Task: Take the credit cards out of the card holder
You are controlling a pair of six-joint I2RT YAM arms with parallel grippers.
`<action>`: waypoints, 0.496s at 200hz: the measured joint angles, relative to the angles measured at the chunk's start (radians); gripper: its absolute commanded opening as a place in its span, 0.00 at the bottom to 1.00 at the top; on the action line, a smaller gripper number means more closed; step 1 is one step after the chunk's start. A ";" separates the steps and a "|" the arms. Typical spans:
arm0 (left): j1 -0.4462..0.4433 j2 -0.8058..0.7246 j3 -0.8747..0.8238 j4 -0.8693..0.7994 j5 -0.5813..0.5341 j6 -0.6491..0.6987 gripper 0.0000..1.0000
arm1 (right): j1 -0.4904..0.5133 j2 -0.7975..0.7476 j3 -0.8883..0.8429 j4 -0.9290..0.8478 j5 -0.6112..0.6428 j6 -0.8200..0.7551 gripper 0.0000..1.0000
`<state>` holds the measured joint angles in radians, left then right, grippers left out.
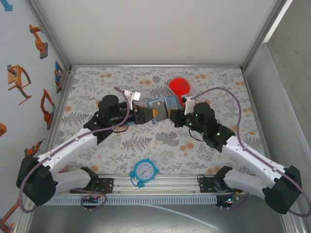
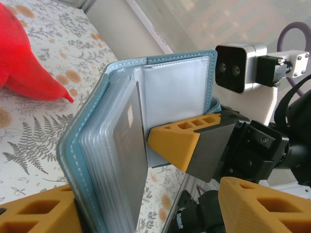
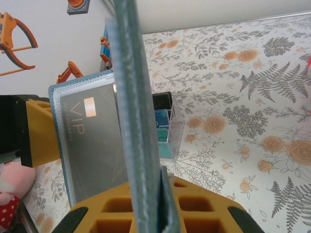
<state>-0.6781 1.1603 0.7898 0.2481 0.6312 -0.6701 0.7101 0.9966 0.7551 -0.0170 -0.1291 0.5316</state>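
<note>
Top external view: the card holder (image 1: 163, 104) is held up over the middle of the flowered table (image 1: 121, 145), between the left gripper (image 1: 147, 115) and the right gripper (image 1: 172, 114), which meet tip to tip. A red object (image 1: 180, 86) lies just beyond it, and a blue clock (image 1: 144, 170) lies well apart near the arm bases. Left wrist view: the holder stands open like a book, its inner side turned toward that camera, fold in the middle, long edges running roughly up and down. One cover carries a clear window pocket (image 2: 177, 92). A stack of clear sleeves (image 2: 99, 170) fans out from the fold, the outermost holding a grey card (image 2: 133, 155). The right gripper's orange finger (image 2: 177, 141) presses against the inside of the cover. The left gripper's own fingers (image 2: 262, 204) stand wide apart, gripping nothing, the holder's lower end beside one of them. Right wrist view: the cover is seen edge-on, running down the frame and clamped between the right gripper's fingers. The grey card, marked VIP, sits in its sleeve to the left.
</note>
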 measured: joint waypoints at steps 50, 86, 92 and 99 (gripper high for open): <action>0.000 0.019 -0.001 0.061 0.028 -0.030 0.71 | -0.001 -0.012 -0.012 0.034 -0.008 0.045 0.00; 0.001 0.061 -0.001 0.074 0.020 -0.041 0.59 | -0.002 -0.005 -0.012 0.067 -0.040 0.077 0.00; 0.001 0.067 -0.001 0.073 0.017 -0.043 0.57 | -0.002 -0.001 -0.012 0.074 -0.048 0.081 0.00; 0.001 0.073 -0.001 0.073 0.015 -0.043 0.53 | -0.002 0.003 -0.012 0.079 -0.055 0.084 0.00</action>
<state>-0.6769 1.2331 0.7887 0.3214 0.6460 -0.7128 0.7082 1.0000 0.7429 0.0624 -0.1837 0.6155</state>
